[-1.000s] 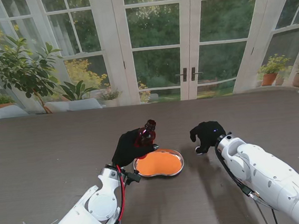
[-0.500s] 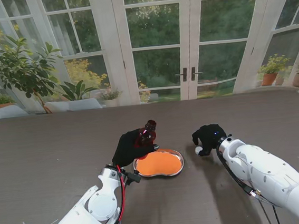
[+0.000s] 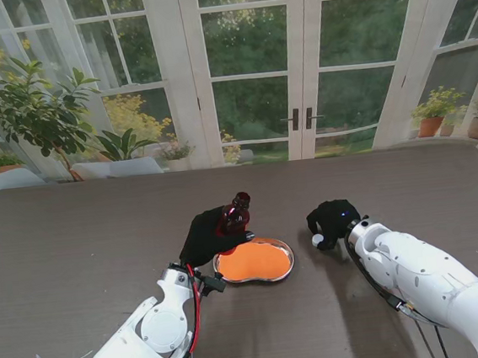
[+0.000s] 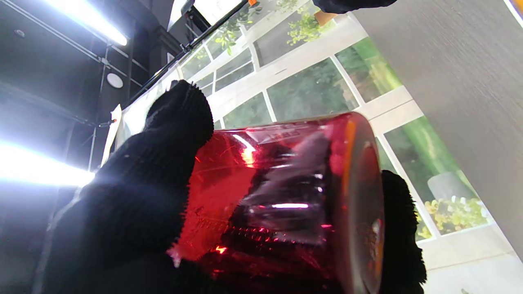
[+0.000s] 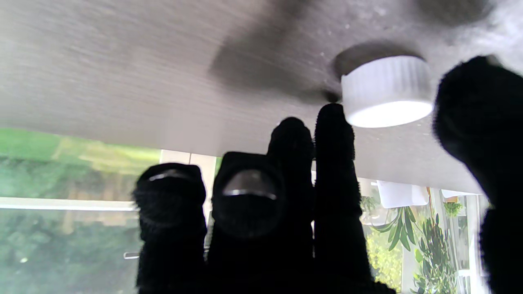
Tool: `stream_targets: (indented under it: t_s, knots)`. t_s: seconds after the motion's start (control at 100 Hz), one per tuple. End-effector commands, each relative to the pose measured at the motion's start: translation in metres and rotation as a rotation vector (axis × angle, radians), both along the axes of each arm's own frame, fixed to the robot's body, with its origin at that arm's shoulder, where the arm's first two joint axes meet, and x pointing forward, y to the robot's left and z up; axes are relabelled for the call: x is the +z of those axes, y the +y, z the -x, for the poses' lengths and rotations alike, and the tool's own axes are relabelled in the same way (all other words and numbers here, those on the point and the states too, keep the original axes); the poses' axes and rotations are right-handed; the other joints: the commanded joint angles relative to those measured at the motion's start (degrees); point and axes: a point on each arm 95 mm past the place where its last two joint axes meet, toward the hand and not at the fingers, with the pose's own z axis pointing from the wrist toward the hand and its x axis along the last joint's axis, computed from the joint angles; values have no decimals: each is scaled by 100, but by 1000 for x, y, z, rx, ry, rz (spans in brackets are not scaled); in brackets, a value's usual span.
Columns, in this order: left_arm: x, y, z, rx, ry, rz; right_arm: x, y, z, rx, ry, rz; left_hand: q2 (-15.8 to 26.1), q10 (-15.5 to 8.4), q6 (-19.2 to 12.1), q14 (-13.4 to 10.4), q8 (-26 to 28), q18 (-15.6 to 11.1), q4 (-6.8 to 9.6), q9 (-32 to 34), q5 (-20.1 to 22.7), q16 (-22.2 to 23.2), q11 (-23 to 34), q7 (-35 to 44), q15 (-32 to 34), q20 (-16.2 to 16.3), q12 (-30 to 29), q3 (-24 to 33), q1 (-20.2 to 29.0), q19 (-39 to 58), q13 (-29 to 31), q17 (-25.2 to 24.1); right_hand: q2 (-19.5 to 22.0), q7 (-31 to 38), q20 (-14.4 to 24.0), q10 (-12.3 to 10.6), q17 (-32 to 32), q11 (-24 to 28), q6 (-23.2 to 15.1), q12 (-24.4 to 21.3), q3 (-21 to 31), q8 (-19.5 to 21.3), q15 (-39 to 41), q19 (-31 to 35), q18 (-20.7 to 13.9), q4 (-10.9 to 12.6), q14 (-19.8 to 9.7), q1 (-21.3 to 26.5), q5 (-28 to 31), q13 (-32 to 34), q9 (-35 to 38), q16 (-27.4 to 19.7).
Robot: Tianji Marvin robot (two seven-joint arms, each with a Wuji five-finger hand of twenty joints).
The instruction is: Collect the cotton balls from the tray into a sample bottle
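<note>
My left hand (image 3: pixel 204 236) is grasping the red sample bottle (image 3: pixel 233 214) beside the tray (image 3: pixel 281 249); my right hand's (image 3: pixel 332 219) fingers (image 5: pixel 333 134) are bracketing the white cap (image 5: pixel 386 90) on the counter (image 3: pixel 76 245), unclamped—it risks skidding away.

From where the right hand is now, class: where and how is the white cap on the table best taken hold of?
Pinch the white cap by its ribbed side wall, coming in level from the side. It lies flat on the table, so only the rim offers opposing faces. The right hand already has a finger and the thumb on either side of it.
</note>
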Motion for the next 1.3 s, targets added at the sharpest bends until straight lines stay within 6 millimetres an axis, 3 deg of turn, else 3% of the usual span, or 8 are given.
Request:
stream_targets:
  t_s: [0.0, 0.85, 0.89, 0.91, 0.96, 1.15, 1.16, 1.29]
  knots:
    - [1, -3, 1, -17, 5, 0, -4, 1, 2, 5, 13, 9, 1259, -822, -1859, -237, -4, -260, -126, 521, 995, 22, 165, 728, 61, 78, -39, 1708, 920, 244, 75, -43, -346, 123, -16, -74, 104, 159, 1, 54, 332, 78, 240, 367, 95, -157, -116, 10, 130, 215, 181, 122]
    - [0, -3, 1, -18, 7, 3, -12, 1, 4, 21, 21, -3, 1268, -821, -1831, -209, -10, -247, -140, 519, 980, 24, 168, 733, 59, 82, -51, 1700, 921, 239, 55, -53, -280, 472, -29, -75, 186, 148, -79, 22, 440, 316, 441, 440, 144, -114, -97, 329, 773, 212, 403, 177]
    - [0, -3, 1, -19, 7, 3, -13, 1, 5, 23, 23, -3, 1264, -817, -1825, -201, -8, -246, -141, 520, 986, 25, 169, 737, 59, 82, -51, 1698, 920, 238, 55, -55, -254, 525, -33, -77, 188, 143, -116, 20, 402, 149, 450, 442, 141, -376, -89, 371, 792, 211, 420, 179]
    - [0, -3, 1, -19, 8, 3, -13, 1, 5, 23, 24, -3, 1264, -813, -1822, -194, -8, -245, -140, 519, 985, 25, 169, 737, 59, 81, -51, 1699, 921, 236, 56, -57, -252, 711, -36, -81, 188, 135, -152, 16, 383, -180, 454, 441, 151, -698, -81, 446, 800, 210, 440, 176]
    - [0, -3, 1, -20, 8, 3, -13, 1, 5, 23, 26, -5, 1265, -813, -1808, -189, -10, -238, -140, 515, 983, 24, 166, 736, 55, 82, -54, 1701, 925, 235, 47, -59, -216, 847, -35, -73, 190, 130, -192, 13, 353, -392, 460, 442, 158, -905, -71, 522, 782, 210, 462, 177]
    - [0, -3, 1, -20, 10, 3, -14, 1, 6, 27, 36, -10, 1262, -810, -1801, -187, -12, -237, -142, 518, 980, 24, 166, 738, 55, 83, -57, 1701, 929, 232, 50, -65, -197, 1383, -38, -75, 197, 124, -350, 5, 307, -893, 483, 447, 176, -1309, -43, 720, 772, 208, 566, 189]
    - [0, -3, 1, -20, 10, 3, -14, 1, 6, 27, 36, -10, 1263, -805, -1806, -188, -12, -237, -143, 517, 980, 24, 166, 738, 54, 84, -57, 1700, 927, 233, 50, -63, -149, 1567, -39, -70, 201, 104, -383, 50, 285, -1077, 484, 448, 184, -1376, -39, 766, 743, 208, 579, 189]
    - [0, -3, 1, -20, 10, 2, -15, 1, 6, 27, 45, -14, 1266, -798, -1785, -188, -15, -240, -145, 519, 976, 24, 166, 735, 53, 85, -60, 1696, 926, 235, 48, -61, -45, 1792, -39, -77, 204, 72, -439, 86, 236, -1197, 506, 451, 194, -1435, -21, 882, 716, 207, 636, 197]
